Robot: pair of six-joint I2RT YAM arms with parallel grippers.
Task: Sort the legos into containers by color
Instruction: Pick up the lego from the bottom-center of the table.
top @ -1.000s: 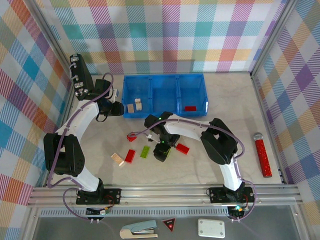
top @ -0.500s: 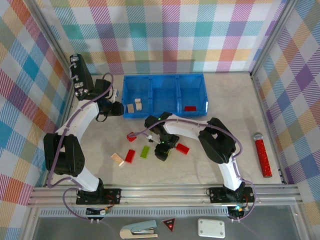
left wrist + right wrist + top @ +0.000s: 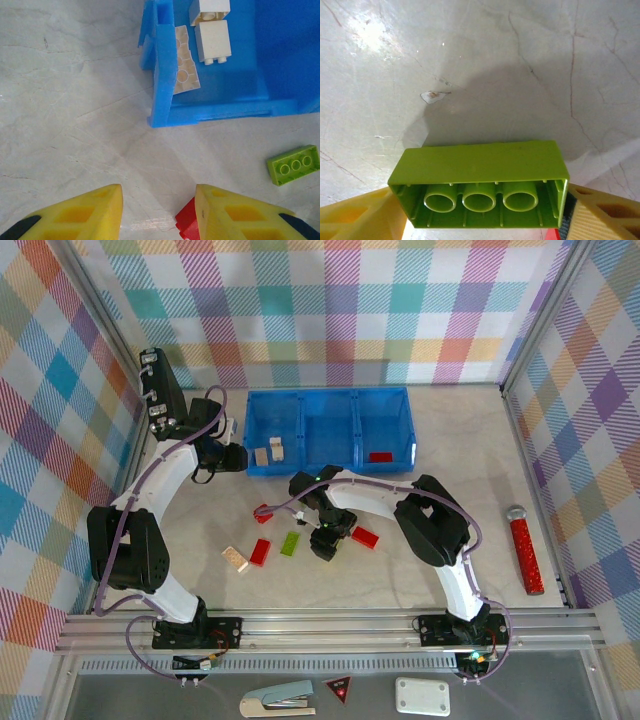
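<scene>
In the top external view, the blue tray (image 3: 325,392) is seen at the far side of the table (image 3: 470,460), its three compartments joined side by side. Three cream bricks (image 3: 262,455) lie in the left compartment and a red brick (image 3: 380,456) in the right one. In front of the tray, a small red piece (image 3: 263,512), a cream piece (image 3: 235,558), a flat red brick (image 3: 260,551), a loose green brick (image 3: 290,543) and a long red brick (image 3: 364,537) are scattered on the table. The left end effector (image 3: 235,458) is held just beside the tray's near left corner. The right end effector (image 3: 325,543) is lowered between the loose green brick and the long red brick.

In the left wrist view, the yellow fingers (image 3: 80,215) are seen parted over bare table, with nothing gripped between them. The tray's corner wall is ahead. A red edge (image 3: 186,226) shows beside one finger; contact cannot be judged.

In the right wrist view, a lime green brick (image 3: 480,170) sits lengthwise between the closing fingers, its hollow underside turned to the camera.
</scene>
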